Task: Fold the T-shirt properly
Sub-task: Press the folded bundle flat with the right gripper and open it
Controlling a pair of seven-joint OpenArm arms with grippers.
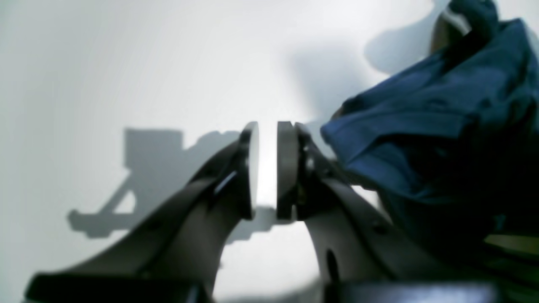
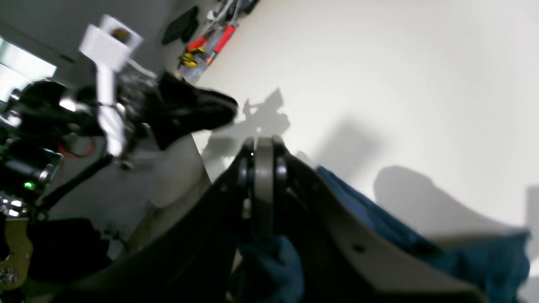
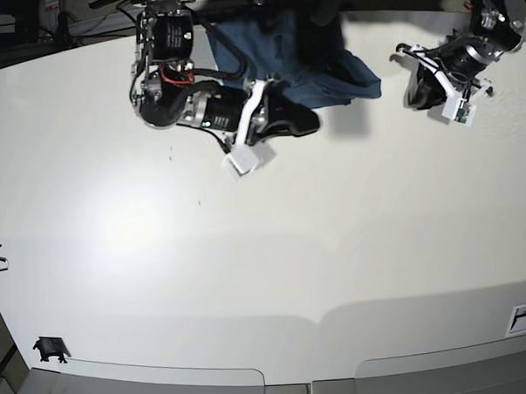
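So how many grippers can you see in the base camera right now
2. The right gripper sits upper left of centre, against the bunched T-shirt. The left gripper hangs at upper right, beside the cloth and apart from it. None seem hidden.

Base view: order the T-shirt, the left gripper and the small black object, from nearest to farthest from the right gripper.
From the right gripper:
1. T-shirt, just beside it.
2. Left gripper, beyond the shirt.
3. Small black object, in the picture's lower-left corner.

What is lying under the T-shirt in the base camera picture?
The T-shirt lies bunched on the white table near its far edge. The right gripper reaches to the cloth's near edge. Anything beneath the heap is covered by folds and cannot be seen.
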